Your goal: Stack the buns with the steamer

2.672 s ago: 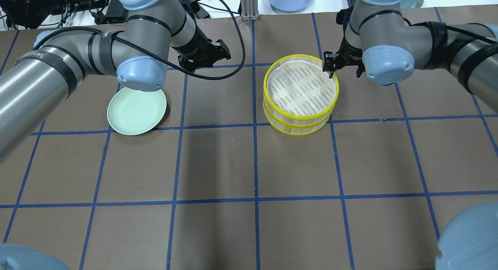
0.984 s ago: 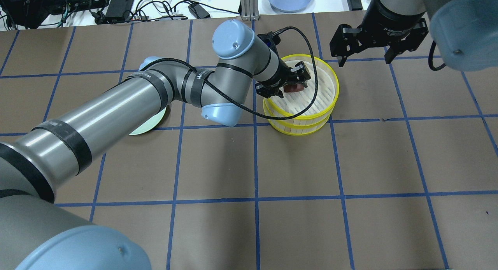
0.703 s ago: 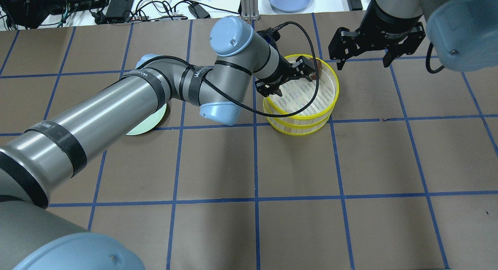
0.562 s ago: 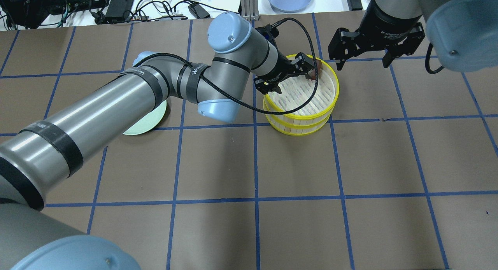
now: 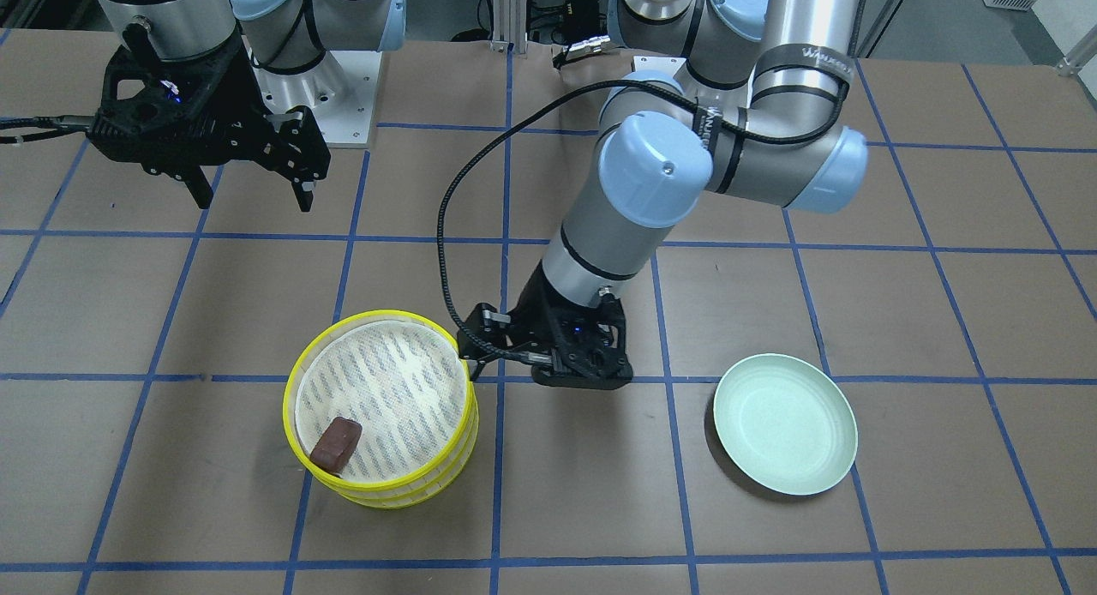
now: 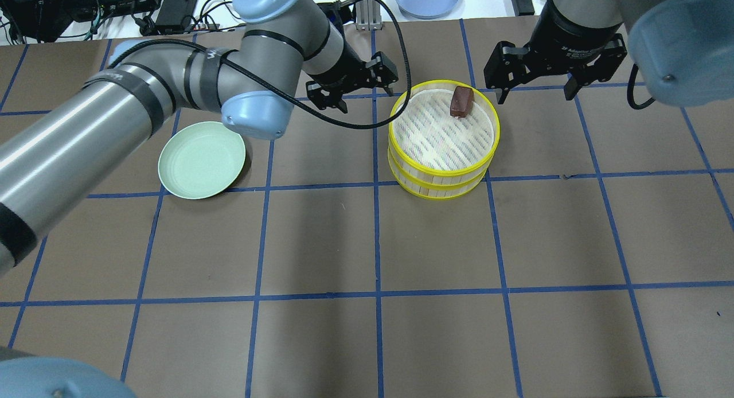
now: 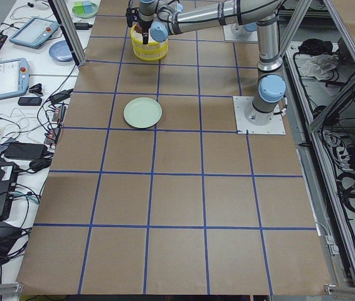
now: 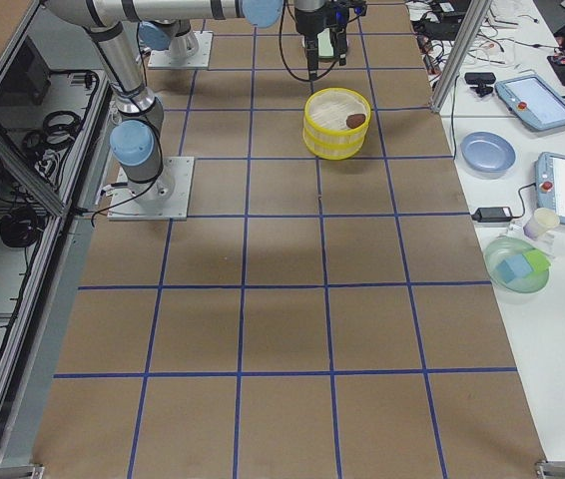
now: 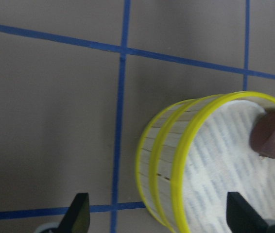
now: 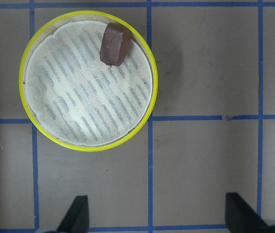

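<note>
Brown bun [image 6: 461, 101] lies in steamer [image 6: 438, 180], apart from both spread jaws

Both arms, the left arm [image 6: 114, 120] across the left of the overhead view and the right arm [image 6: 659, 36] in its upper right corner, are smooth silver tubes. They are joined by thick elbows with round pale blue caps [image 5: 656, 166], each with a small screw, and black bands [image 6: 143, 97] with white lettering too small to read wrap the tubes. A black cable [image 5: 442, 222] hangs off the left arm, and the left gripper [image 6: 366, 97] and right gripper [image 6: 534, 97] are matt black, angular and two-fingered, each with a small blue light.
</note>
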Action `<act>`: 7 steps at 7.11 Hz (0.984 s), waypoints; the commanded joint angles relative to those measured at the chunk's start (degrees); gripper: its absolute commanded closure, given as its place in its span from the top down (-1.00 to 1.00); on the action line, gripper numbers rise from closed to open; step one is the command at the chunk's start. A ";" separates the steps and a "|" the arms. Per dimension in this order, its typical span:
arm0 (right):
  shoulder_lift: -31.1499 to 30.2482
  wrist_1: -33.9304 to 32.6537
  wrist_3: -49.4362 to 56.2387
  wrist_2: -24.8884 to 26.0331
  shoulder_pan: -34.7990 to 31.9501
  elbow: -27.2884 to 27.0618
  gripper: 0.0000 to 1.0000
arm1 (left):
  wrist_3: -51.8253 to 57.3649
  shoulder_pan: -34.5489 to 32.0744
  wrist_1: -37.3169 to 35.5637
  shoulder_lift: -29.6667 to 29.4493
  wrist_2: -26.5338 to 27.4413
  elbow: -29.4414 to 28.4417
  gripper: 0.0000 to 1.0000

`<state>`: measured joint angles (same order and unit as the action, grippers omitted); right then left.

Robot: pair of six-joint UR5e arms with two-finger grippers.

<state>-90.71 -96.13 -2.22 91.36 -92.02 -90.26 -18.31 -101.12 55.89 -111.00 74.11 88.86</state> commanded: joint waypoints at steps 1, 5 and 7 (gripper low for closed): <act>-0.26 0.76 -0.06 0.13 0.00 -0.09 1.00 | 12.02 8.79 9.37 4.46 7.57 -0.09 1.00; -0.61 2.35 -0.06 0.13 0.00 0.00 1.00 | 21.65 15.52 30.31 18.15 14.92 -2.81 1.00; -0.70 4.54 -0.15 0.13 0.00 0.08 1.00 | 21.65 15.69 32.61 20.64 15.09 -1.41 1.00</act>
<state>-91.37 -92.81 -2.35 91.49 -92.02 -90.23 3.26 -85.61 86.72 -91.90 88.85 86.89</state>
